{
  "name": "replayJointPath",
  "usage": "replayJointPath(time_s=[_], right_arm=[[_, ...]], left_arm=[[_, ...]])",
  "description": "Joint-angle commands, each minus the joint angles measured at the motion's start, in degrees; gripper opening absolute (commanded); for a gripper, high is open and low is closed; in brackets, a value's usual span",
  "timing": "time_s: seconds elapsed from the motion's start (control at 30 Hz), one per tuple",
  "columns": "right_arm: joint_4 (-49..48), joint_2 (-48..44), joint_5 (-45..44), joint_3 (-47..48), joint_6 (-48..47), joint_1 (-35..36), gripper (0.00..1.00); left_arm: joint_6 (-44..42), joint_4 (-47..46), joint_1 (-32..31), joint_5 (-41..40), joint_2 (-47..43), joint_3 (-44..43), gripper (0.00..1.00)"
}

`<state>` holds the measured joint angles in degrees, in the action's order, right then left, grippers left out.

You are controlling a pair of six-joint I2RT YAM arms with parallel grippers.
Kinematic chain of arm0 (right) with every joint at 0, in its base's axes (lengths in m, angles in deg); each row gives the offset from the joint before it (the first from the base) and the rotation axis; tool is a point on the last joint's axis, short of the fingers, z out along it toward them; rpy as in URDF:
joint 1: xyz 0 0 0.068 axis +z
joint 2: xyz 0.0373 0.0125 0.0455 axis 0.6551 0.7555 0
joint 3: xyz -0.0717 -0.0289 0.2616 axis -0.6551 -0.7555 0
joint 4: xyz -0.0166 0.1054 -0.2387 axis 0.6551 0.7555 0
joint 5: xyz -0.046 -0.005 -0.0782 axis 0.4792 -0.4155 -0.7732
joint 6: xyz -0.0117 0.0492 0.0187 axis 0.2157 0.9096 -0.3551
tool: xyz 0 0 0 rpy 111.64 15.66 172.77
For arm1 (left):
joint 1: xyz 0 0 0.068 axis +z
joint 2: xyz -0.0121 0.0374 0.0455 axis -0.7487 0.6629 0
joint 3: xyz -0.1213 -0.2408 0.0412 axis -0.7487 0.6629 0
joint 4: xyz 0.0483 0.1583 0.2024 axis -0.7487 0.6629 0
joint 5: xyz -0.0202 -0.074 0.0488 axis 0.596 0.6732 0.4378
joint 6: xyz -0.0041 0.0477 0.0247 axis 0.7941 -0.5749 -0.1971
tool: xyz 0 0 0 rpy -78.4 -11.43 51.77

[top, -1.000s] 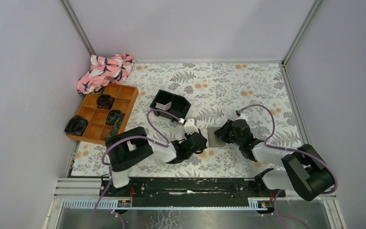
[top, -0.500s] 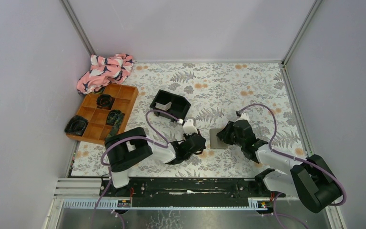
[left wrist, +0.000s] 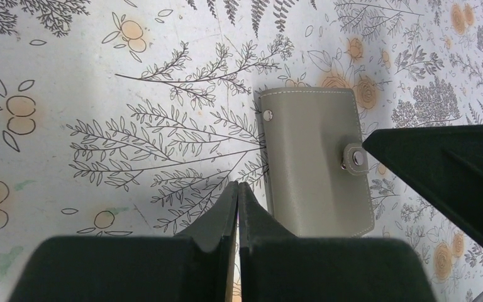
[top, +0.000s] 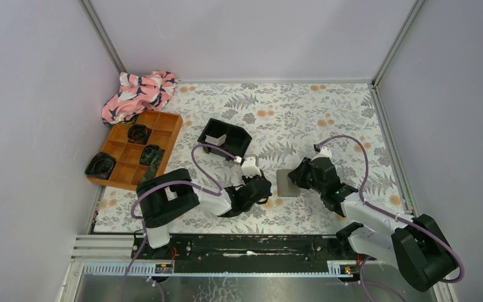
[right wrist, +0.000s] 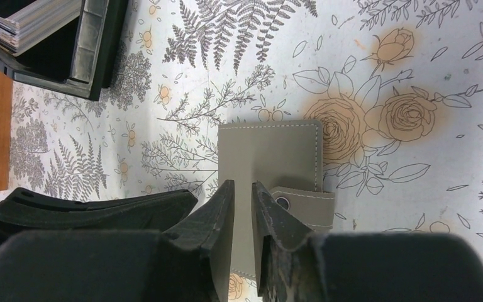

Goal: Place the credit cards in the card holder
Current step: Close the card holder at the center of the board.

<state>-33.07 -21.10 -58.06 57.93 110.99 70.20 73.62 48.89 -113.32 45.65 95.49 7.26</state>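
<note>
Top view first: the holder point(top: 287, 182) lies flat on the table point(top: 314, 119), right between the left claw point(top: 265, 187) and the right claw point(top: 297, 178). The cards point(top: 220, 139) sit well apart in the black tray point(top: 246, 138) further back. In the left wrist view, the left claw has its fingers pressed flat together with nothing between them, parked just beside the holder's long edge. The holder looks folded, with a strap point(left wrist: 354, 157) and snap on its face. In the right wrist view, the right claw is down to a narrow slit directly over the holder. It's not pinching anything, just sitting above it. The cards show up here as a tidy stack in the tray. Our read on handling: the holder looks light and soft, so it'll likely flex and skate on the table if nudged. We'd pin it with one claw and take the strap or the cover's free edge with the other. The cards look thin, stiff and slick, so we'd grip one across its faces near a short edge and not squeeze hard.
</note>
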Motion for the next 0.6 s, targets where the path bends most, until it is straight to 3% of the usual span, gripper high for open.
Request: replayJointPath(time_s=[0.0,0.57], right_arm=[[0.2,-2.6,-2.2,1.3,-1.0,0.6,0.22],[10.7,-4.2,-7.4,2.1,-2.4,0.7,0.12]], left_arm=[[-1.9,-1.1,-0.5,-2.9,-1.7,-0.2,0.04],[-7.3,0.7,-0.7,-2.9,3.0,-6.1,0.04]])
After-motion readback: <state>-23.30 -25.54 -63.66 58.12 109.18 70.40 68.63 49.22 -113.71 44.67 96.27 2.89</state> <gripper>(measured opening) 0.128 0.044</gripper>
